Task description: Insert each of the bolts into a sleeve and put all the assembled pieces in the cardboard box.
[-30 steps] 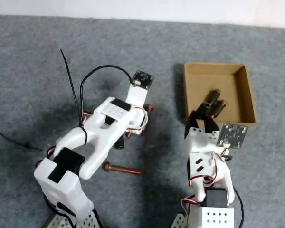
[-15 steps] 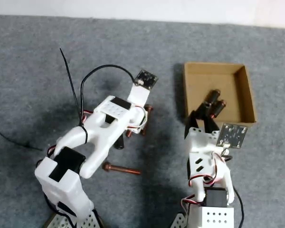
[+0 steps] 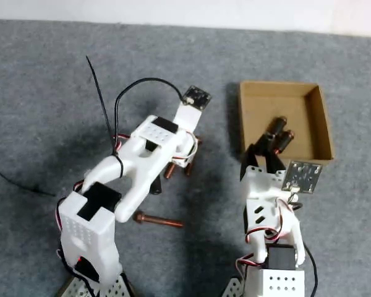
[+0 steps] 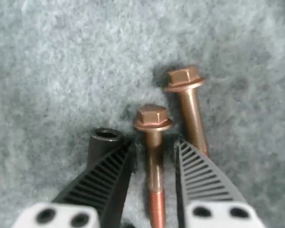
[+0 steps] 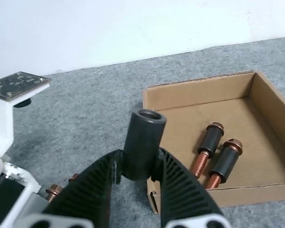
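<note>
My left gripper [image 4: 154, 143] stands open low over the carpet, with a copper bolt [image 4: 152, 118] lying between its fingers. A second bolt [image 4: 190, 107] lies just beside one finger, and an empty black sleeve [image 4: 103, 138] lies against the other. In the high view this gripper [image 3: 176, 166] is left of the cardboard box [image 3: 278, 86]. My right gripper [image 5: 137, 164] is shut on an upright black sleeve [image 5: 142, 140], near the box's [image 5: 199, 90] front left corner. Two assembled pieces [image 5: 210, 142] [image 5: 225, 160] lie inside the box.
A third loose bolt [image 3: 157, 219] lies on the grey carpet near the left arm's base. One black cable tie lies on the left side; another sticks out from the left arm. The carpet's far edge meets a white wall [image 5: 133, 28].
The left arm has shifted a little to the right and forward over the bolts. The right arm and its sleeve have not moved.
</note>
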Tool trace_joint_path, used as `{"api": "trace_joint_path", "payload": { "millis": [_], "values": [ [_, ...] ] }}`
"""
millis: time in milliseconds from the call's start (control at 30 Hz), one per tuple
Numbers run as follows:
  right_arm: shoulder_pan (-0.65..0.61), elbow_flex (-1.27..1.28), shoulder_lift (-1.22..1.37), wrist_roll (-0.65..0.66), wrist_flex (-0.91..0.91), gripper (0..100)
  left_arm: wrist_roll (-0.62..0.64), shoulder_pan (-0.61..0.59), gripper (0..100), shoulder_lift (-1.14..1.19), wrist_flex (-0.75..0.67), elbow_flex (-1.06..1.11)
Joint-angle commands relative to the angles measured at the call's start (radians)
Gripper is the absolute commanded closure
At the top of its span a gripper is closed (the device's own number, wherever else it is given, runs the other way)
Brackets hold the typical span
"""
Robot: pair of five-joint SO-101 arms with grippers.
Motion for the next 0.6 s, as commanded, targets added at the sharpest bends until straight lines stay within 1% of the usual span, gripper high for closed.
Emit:
{"api": "trace_joint_path", "payload": {
  "millis": [0, 67, 167, 233, 400, 567],
  "values": [
    [0.005, 0.097, -0.021, 0.006, -0.025, 99.4, -0.002, 0.004, 87, 0.004, 0.005, -0.03],
    [0.005, 0.097, -0.021, 0.006, -0.025, 99.4, -0.005, 0.004, 90, 0.004, 0.015, -0.03],
    [0.005, 0.097, -0.021, 0.006, -0.025, 99.4, -0.006, 0.004, 100, 0.002, 0.032, -0.03],
    [0.005, 0.097, -0.021, 0.006, -0.025, 99.4, -0.006, 0.004, 99, 0.001, 0.049, -0.03],
    [0.005, 0.097, -0.021, 0.006, -0.025, 99.4, -0.008, 0.004, 100, -0.016, 0.078, -0.031],
    [0.005, 0.097, -0.021, 0.006, -0.025, 99.4, -0.008, 0.004, 100, -0.18, 0.089, 0.035]
  ]
}}
